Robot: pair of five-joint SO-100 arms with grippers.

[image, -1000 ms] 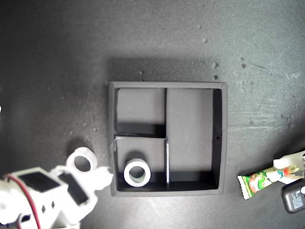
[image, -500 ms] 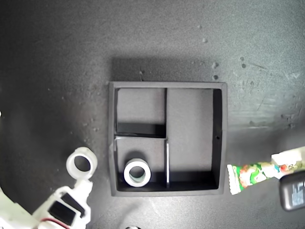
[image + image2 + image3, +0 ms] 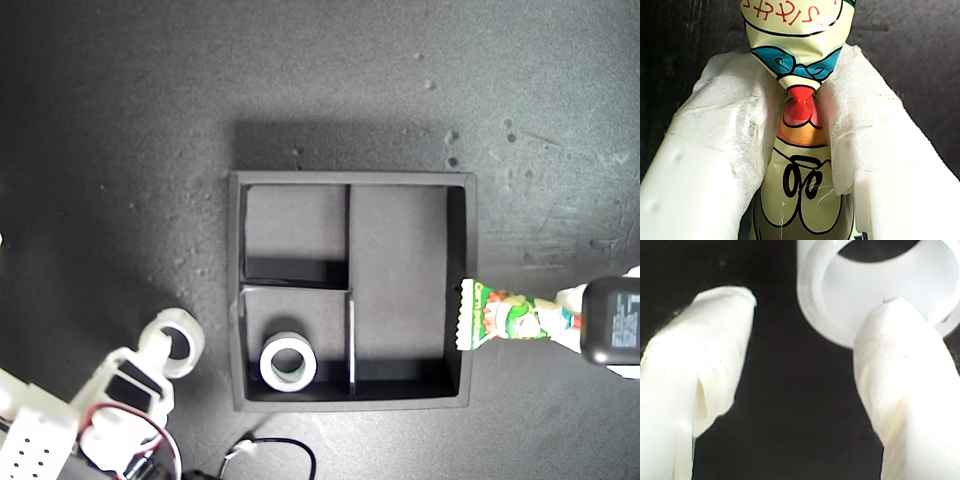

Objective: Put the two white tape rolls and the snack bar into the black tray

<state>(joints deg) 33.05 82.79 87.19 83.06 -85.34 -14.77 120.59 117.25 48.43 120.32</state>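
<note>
Clenched first pincer (image 3: pixel 802 107) grips snack bar (image 3: pixel 505 320); second pincer (image 3: pixel 805 340) released beside tape roll (image 3: pixel 875 285).

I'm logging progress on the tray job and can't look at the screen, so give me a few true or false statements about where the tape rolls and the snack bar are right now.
1. One tape roll lies in a small section of the black tray. True.
2. The other tape roll is also in the tray. False: it sits on the table outside the tray, on the exterior view's left.
3. My first gripper is shut on the snack bar. True.
4. The snack bar lies flat in the long section. False: only its end reaches the tray's wall on the exterior view's right.
5. My second gripper is clamped on a roll. False: its jaws are open.
</note>
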